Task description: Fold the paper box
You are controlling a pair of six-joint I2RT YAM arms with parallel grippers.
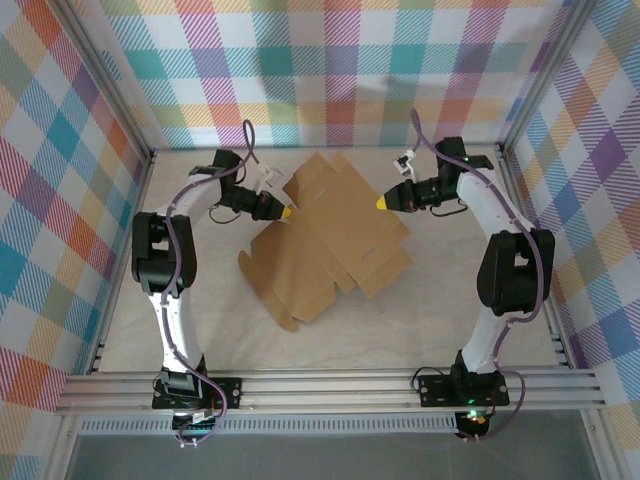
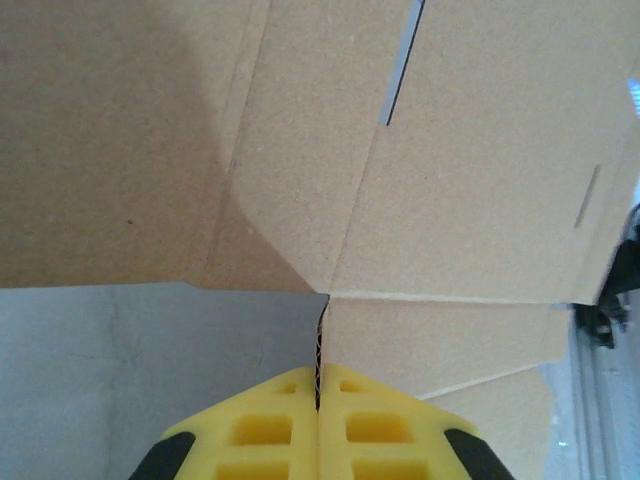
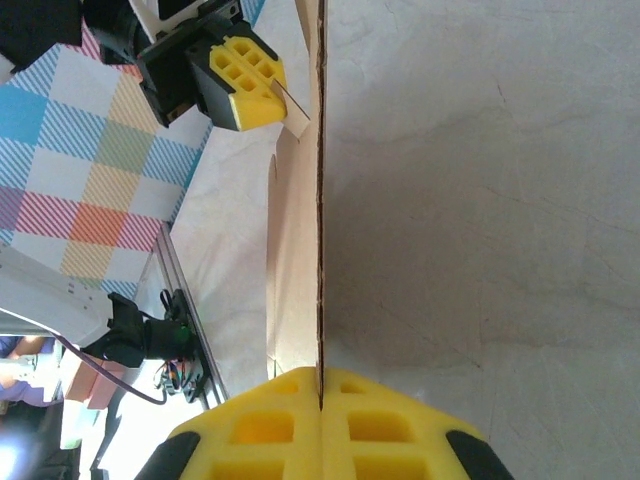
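A paper box (image 1: 330,235), still an unfolded sheet of plain brown cardboard with flaps and slots, lies spread in the middle of a pale table (image 1: 200,310). Part of the sheet is lifted off the surface.

The left gripper (image 1: 287,212) is at the box's left edge, and the right gripper (image 1: 382,203) is at its right side. They face each other across the cardboard.

From the left wrist camera, the left gripper's (image 2: 318,385) yellow fingers are pressed together on a thin cardboard edge that stands up between them. Beyond that edge the box (image 2: 450,150) spreads out, showing creased panels and two narrow slots. Grey table surface lies to the left of the pinched edge.

From the right wrist camera, the right gripper's (image 3: 320,390) yellow fingers are likewise pinched on the box (image 3: 300,250). The cardboard is seen edge-on here, as a thin line running straight away from the fingertips. At the far end of that line the left gripper (image 3: 262,100) holds a small tab of the same sheet.

Brightly checked walls (image 1: 330,70) surround the table on three sides of the box.
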